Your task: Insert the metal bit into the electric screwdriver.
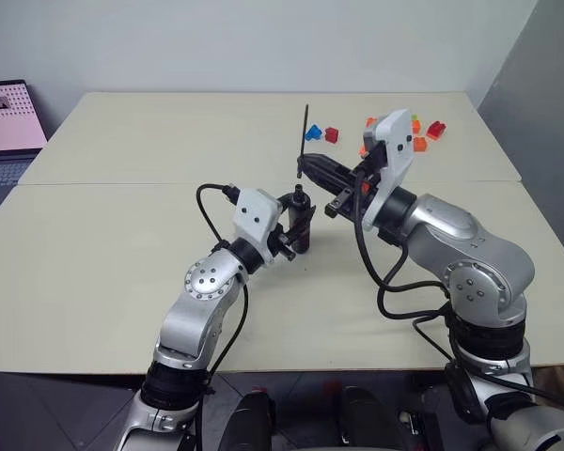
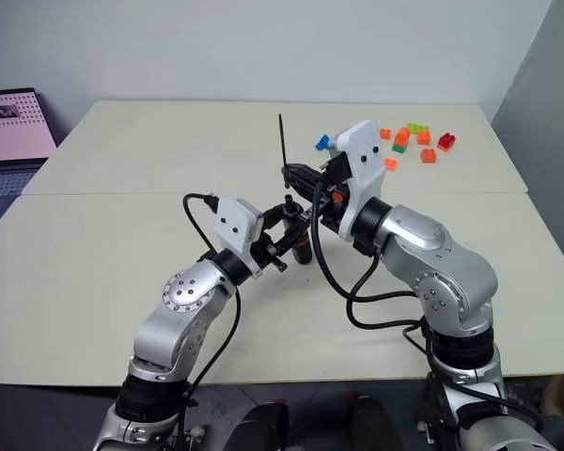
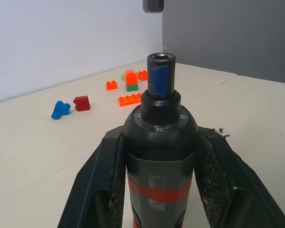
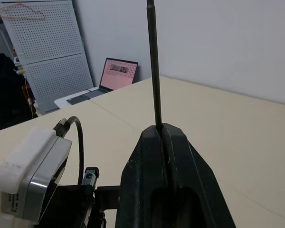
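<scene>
My left gripper [image 1: 299, 227] is shut on the electric screwdriver [image 1: 301, 214], a black cylinder with a red band, held about upright over the table's middle. In the left wrist view the screwdriver [image 3: 159, 142] stands between the black fingers [image 3: 100, 180], its open socket end [image 3: 161, 58] bare and wrapped below in blue tape. My right gripper [image 1: 306, 170] hovers just above that end, shut on the metal bit [image 1: 304, 134], a thin dark rod pointing up. In the right wrist view the bit [image 4: 154, 71] rises from the closed fingertips of the right gripper [image 4: 161, 130]. Bit and socket stand apart.
Several coloured toy bricks [image 1: 406, 132] lie at the table's far right, with a blue and a red one [image 1: 321, 134] nearer the middle. A laptop [image 1: 5, 122] sits beyond the left edge. A seam [image 1: 122, 183] crosses the table. A pegboard [image 4: 42, 52] stands behind.
</scene>
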You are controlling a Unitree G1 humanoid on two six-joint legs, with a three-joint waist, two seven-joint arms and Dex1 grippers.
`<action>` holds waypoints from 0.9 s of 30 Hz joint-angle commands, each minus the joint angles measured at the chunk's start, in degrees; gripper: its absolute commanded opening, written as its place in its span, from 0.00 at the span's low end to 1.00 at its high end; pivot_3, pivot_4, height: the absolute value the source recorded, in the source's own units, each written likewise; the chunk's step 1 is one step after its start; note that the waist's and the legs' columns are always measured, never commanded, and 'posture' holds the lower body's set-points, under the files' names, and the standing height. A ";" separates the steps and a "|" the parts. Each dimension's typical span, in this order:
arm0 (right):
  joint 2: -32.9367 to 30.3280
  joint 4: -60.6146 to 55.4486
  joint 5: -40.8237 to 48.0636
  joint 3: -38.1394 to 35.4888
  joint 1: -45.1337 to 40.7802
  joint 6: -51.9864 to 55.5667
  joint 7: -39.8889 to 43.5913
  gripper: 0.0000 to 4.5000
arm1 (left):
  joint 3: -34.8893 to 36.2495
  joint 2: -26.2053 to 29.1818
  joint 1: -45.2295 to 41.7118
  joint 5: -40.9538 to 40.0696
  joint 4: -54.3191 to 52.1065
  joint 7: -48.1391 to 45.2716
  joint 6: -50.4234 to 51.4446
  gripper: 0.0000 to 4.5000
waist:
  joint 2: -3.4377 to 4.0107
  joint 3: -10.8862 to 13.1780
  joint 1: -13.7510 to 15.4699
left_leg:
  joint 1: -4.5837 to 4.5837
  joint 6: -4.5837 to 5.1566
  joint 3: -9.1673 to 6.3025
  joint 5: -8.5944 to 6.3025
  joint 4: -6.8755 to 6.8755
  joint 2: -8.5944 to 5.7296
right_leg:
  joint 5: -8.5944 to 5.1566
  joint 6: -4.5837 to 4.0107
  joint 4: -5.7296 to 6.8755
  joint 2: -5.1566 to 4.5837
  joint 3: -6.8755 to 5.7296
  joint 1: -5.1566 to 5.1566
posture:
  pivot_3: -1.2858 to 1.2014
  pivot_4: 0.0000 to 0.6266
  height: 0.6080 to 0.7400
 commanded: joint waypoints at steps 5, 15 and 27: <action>0.05 -3.15 0.55 0.37 0.89 -0.44 0.18 0.00 | 0.89 0.82 0.46 0.39 -1.91 0.20 -0.04 0.37 | 0.00 0.00 -0.02 | 0.00 0.00 0.00 0.00 0.00 0.01 | 0.00 0.00 0.01 0.01 -0.01 0.00 | 0.52 0.24 1.00; 0.63 -3.98 0.15 1.28 2.02 -0.61 -0.51 0.00 | 1.05 1.21 0.18 0.33 -1.51 -0.08 0.06 0.37 | 0.00 0.00 -0.03 | 0.02 0.00 0.01 0.00 0.00 0.01 | 0.00 0.00 0.05 0.01 0.00 0.00 | 0.52 0.24 1.00; 1.49 -3.99 -1.26 2.17 2.78 -1.44 -0.91 0.00 | 1.04 1.66 0.19 -0.13 -1.99 -0.25 0.65 0.37 | 0.00 0.00 -0.05 | 0.04 0.00 0.00 0.00 0.01 0.01 | 0.00 0.00 0.10 0.02 0.00 0.00 | 0.52 0.24 1.00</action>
